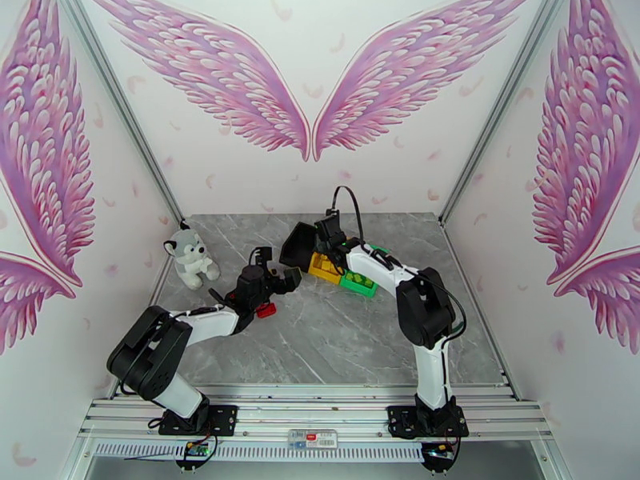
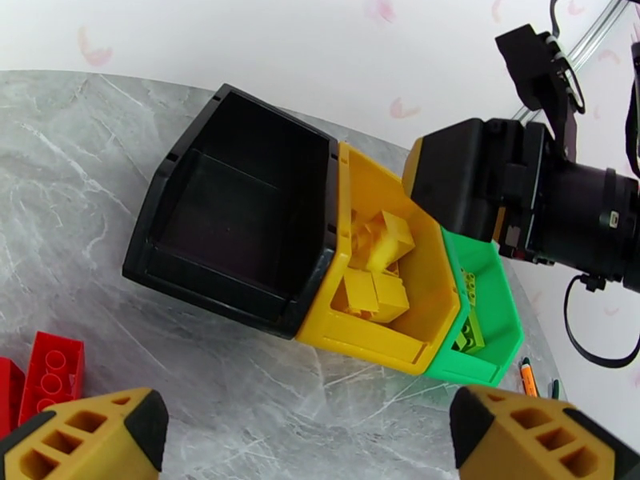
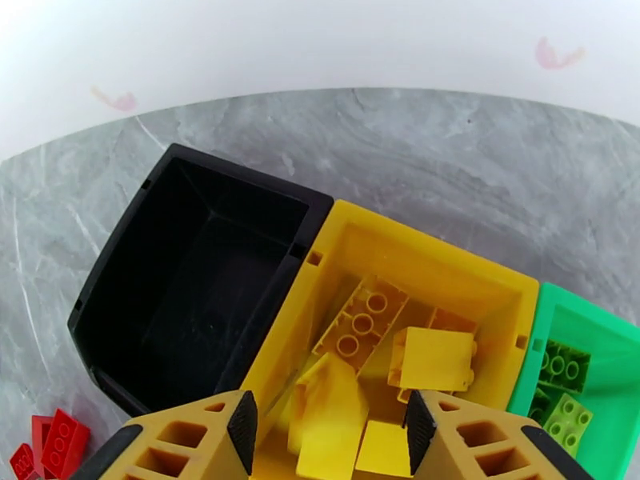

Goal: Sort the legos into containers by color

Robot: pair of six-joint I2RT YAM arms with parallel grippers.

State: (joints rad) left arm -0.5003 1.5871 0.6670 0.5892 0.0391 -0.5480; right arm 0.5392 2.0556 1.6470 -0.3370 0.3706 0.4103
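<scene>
The three joined containers lie mid-table: a black bin (image 1: 298,245) (image 2: 232,226) (image 3: 192,282) with nothing in it, a yellow bin (image 1: 324,267) (image 2: 364,334) (image 3: 448,270) holding several yellow legos (image 3: 360,322) (image 2: 384,246), and a green bin (image 1: 360,283) (image 2: 500,314) (image 3: 616,338) holding light green legos (image 3: 564,370) (image 2: 472,334). My right gripper (image 3: 330,432) (image 1: 328,234) hovers open right over the yellow bin, yellow bricks lying loose below its fingers. My left gripper (image 2: 308,430) (image 1: 280,283) stands wide open and empty near the black bin. Red legos (image 1: 266,310) (image 2: 52,378) (image 3: 52,446) lie on the table beside it.
A plush grey-white husky (image 1: 192,258) sits at the table's back left. An orange pen and a dark green one lie just beyond the green bin. The right arm's wrist (image 2: 552,202) reaches over the bins. Grey marbled table surface (image 1: 344,338) spreads in front.
</scene>
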